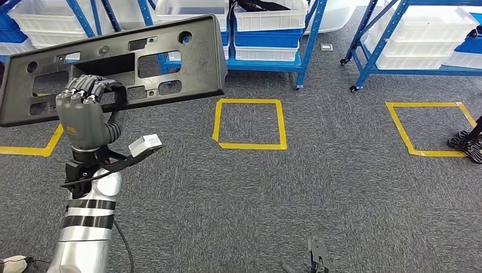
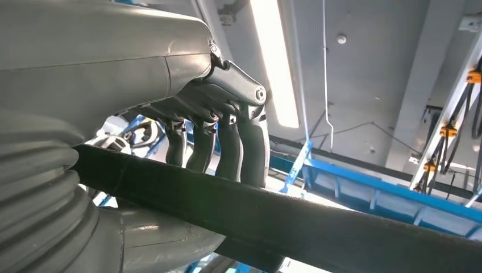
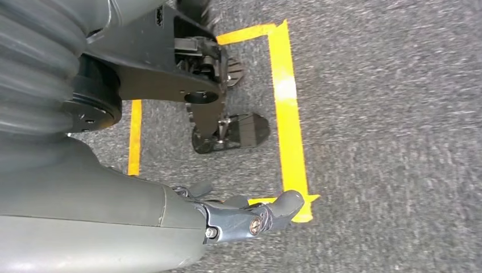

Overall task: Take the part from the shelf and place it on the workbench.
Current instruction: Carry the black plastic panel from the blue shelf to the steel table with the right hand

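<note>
The part [image 1: 170, 51] is a long black plastic panel with several cut-outs, held up above the carpet and tilted slightly. My left hand [image 1: 85, 114] grips it near its middle, fingers curled over the lower bar of a cut-out. In the left wrist view the dark fingers [image 2: 227, 142] wrap over the panel's black edge [image 2: 284, 222], with the ceiling behind. My right hand [image 3: 239, 216] hangs low over the floor by a corner of yellow tape, holding nothing, its fingers apart. It also appears at the bottom edge of the head view [image 1: 467, 142].
Blue shelf racks with white bins [image 1: 267, 23] stand ahead, and another rack on castors [image 1: 409, 34] stands at the right. Yellow tape squares [image 1: 250, 124] [image 1: 432, 128] mark the grey carpet.
</note>
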### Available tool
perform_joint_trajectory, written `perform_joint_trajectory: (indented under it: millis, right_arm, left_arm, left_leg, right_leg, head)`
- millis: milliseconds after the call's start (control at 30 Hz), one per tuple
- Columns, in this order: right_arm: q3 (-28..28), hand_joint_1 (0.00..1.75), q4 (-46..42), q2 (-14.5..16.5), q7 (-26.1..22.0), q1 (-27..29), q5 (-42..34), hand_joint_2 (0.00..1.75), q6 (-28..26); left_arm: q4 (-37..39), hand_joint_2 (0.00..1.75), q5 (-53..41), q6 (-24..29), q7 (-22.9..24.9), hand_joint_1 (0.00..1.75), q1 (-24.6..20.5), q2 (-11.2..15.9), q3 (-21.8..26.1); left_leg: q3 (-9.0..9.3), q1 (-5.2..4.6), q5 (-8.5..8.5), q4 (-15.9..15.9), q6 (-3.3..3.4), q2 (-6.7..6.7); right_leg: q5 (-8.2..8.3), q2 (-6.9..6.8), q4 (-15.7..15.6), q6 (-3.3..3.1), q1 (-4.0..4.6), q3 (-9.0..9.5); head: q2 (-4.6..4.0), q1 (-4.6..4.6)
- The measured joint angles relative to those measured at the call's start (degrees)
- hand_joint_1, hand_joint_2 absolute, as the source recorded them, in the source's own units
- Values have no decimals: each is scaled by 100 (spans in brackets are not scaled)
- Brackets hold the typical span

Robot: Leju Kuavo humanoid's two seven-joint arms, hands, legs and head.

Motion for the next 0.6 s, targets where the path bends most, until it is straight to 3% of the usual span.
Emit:
perform_joint_trajectory:
  millis: [67,100,167,200,267,333,367,400,433,500,567,600]
  right_arm:
    - [-1,0,-5,0,0,-7,1,175,0]
    - [-1,0,-5,3,0,-4,1,175,0]
    - [-1,0,-3,3,2,15,1,175,1]
    - [-1,0,-3,4,4,26,1,175,1]
    - [-1,0,-2,4,8,33,2,175,2]
    - [-1,0,-2,5,10,34,2,175,2]
    - [-1,0,-2,5,12,35,2,175,2]
    - [-1,0,-2,5,14,36,2,175,2]
    - [-1,0,-2,4,16,34,2,175,2]
    - [0,0,-3,-2,17,14,2,87,2]
    - [1,0,-4,-4,17,-4,2,0,2]
    - [2,0,-4,-2,18,-7,2,0,3]
  left_arm:
    - [11,175,25,1,8,175,-41,2,-13]
    - [15,175,32,1,10,175,-44,2,-18]
    - [31,175,33,0,12,175,-46,3,-19]
    - [40,175,32,-1,12,175,-48,3,-19]
    - [55,175,36,-1,12,175,-54,3,-19]
    - [66,175,38,-1,11,175,-47,3,-19]
    - [74,175,38,-1,10,175,-43,3,-20]
    - [82,175,38,-1,10,175,-39,3,-20]
    - [90,175,38,-1,11,175,-37,3,-20]
    - [97,175,42,-1,12,175,-40,4,-18]
    - [101,175,46,-1,13,175,-42,8,-19]
    - [104,175,46,-1,15,175,-43,9,-20]
  left_leg:
    - [698,6,-18,-760,25,-25]
    - [698,-28,-21,-847,95,-29]
    - [599,-49,96,-871,245,-4]
    - [535,-50,166,-885,315,8]
    - [369,-59,310,-892,397,19]
    - [181,-73,453,-888,414,22]
    - [88,-78,523,-886,410,23]
    - [0,-81,591,-885,401,23]
    - [-82,-82,659,-884,387,23]
    - [-210,-87,779,-878,341,24]
    - [-258,-90,882,-891,268,37]
    - [-262,-86,928,-911,224,47]
  right_leg:
    - [188,6,70,141,-11,-248]
    - [243,7,60,191,-20,-277]
    - [247,5,82,248,-45,-369]
    - [120,6,207,239,-48,-452]
    - [-351,9,813,171,-48,-700]
    - [-707,9,1555,163,-47,-883]
    - [-731,9,1747,194,-47,-874]
    - [-664,9,1739,235,-46,-761]
    - [-562,8,1530,266,-45,-539]
    - [-511,5,708,245,-24,118]
    - [-602,4,128,166,17,503]
    - [-621,6,32,127,37,535]
  head:
    - [0,5]
    - [0,13]
    - [0,14]
    - [0,26]
    - [0,48]
    - [0,58]
    - [0,57]
    - [0,57]
    - [0,57]
    - [0,59]
    - [0,54]
    - [0,55]
